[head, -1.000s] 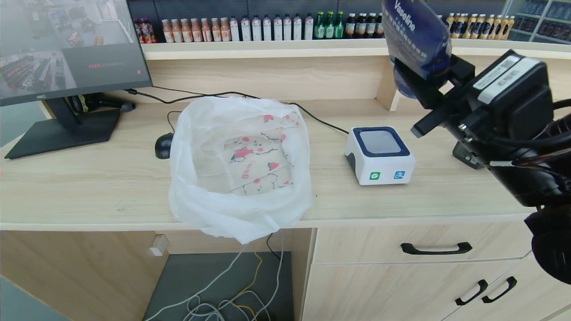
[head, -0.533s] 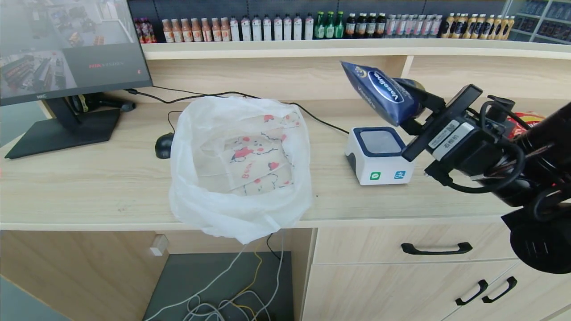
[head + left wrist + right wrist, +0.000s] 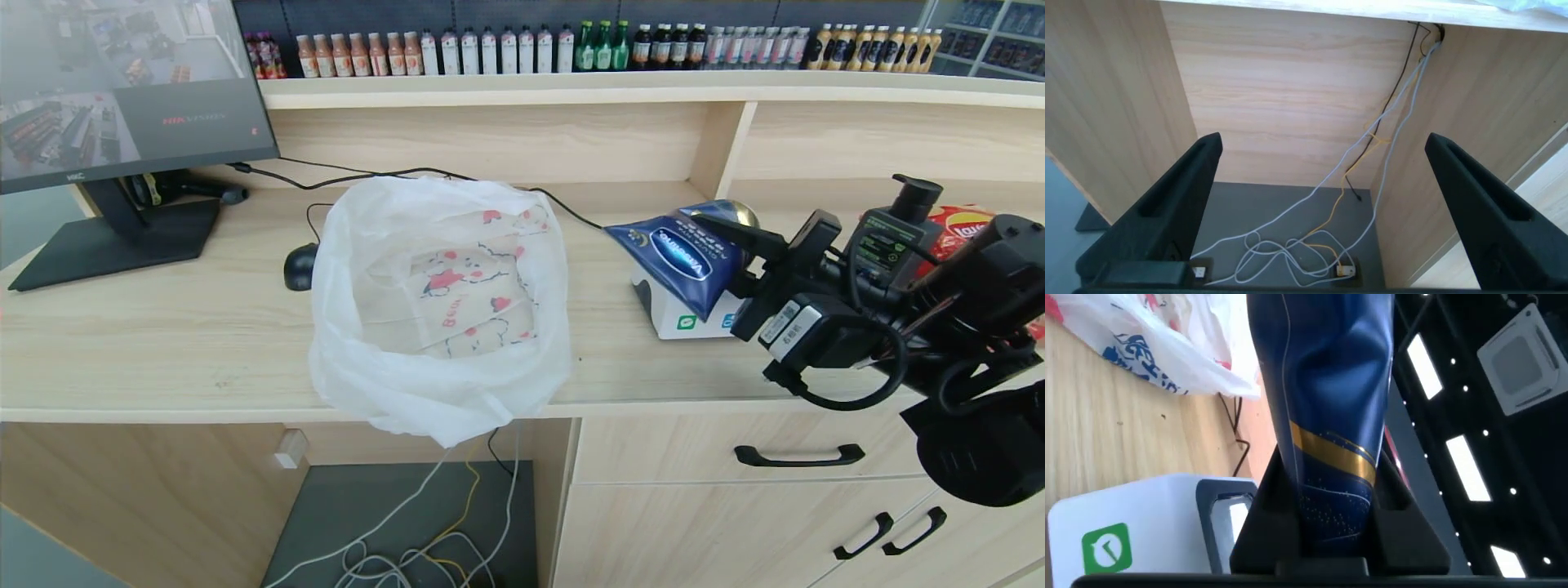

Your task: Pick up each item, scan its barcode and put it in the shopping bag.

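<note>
Head view: the right pincer (image 3: 739, 260) is clamped on a blue refill pouch (image 3: 682, 257). It holds the pouch tilted just above the white barcode scanner (image 3: 684, 320) on the bench (image 3: 163, 327), probably so the barcode side meets the scanner's window. The white shopping bag (image 3: 351, 367) stands open near the scanner, ready to take the pouch. The left pincer (image 3: 1323, 204) hangs spread wide below the bench, out of the way.

You've got bright, even light over the counter (image 3: 163, 343) in the head view, just soft shadows under the shopping bag (image 3: 433, 400). In the right wrist view the ceiling light strips (image 3: 1422, 363) blow out at right and the blue pouch (image 3: 1323, 392) shows a glossy sheen.
</note>
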